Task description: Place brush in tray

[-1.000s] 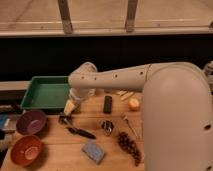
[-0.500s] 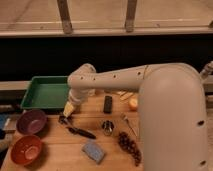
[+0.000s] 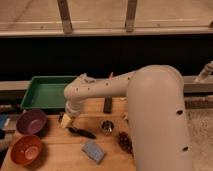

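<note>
Since half a second ago the white arm has dipped lower, and the gripper now hangs just above the wooden surface, close over the left end of the brush. Whether the gripper is wide, narrow or closed on anything cannot be told from this view.

That brush is a slim, black, long-handled piece lying flat on the surface, slanted so that its thin handle points up-left toward the gripper and its thicker end lies down-right. It has not shifted. It lies outside the tray, in front of the tray's near rim, between the purple bowl on the left and a small metal cup on the right.

The tray is a shallow green rectangle with raised sloping rims at the back left of the surface. An orange bowl sits in front of the purple one. A blue sponge lies near the brush's thicker end, toward the front, and a short black block stands behind the cup.
</note>
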`<state>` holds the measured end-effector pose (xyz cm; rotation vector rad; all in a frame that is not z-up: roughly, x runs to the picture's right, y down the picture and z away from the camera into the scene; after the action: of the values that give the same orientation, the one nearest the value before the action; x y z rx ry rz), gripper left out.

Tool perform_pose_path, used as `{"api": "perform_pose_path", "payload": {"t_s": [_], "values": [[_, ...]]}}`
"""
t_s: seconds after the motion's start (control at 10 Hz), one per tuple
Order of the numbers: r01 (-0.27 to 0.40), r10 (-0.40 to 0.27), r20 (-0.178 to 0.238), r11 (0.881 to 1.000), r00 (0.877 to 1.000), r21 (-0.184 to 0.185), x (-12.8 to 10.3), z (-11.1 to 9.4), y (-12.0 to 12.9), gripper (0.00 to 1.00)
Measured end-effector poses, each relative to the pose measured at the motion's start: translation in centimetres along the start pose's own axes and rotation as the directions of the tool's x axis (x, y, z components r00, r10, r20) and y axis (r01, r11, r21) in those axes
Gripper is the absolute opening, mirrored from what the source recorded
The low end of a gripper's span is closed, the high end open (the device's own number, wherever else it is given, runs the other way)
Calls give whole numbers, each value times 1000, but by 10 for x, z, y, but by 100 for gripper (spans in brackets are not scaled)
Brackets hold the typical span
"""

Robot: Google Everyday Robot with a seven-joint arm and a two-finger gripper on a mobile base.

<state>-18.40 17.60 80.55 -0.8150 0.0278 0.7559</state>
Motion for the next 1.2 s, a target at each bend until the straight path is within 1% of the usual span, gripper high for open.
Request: {"api": "perform_pose_path", "payload": {"t_s": [0.2, 0.4, 0.7, 0.9, 1.2], "values": [[-5, 5, -12, 1000, 1000, -15, 2, 4, 5, 80], [0, -1, -23, 999, 1000, -34, 2, 14, 11, 80], [4, -5, -30, 999, 1000, -49, 0, 23, 15, 80], [3, -5, -37, 999, 999, -51, -1, 27, 15, 80], [3, -6, -71, 999, 997, -44, -3, 39, 19, 80]]}}
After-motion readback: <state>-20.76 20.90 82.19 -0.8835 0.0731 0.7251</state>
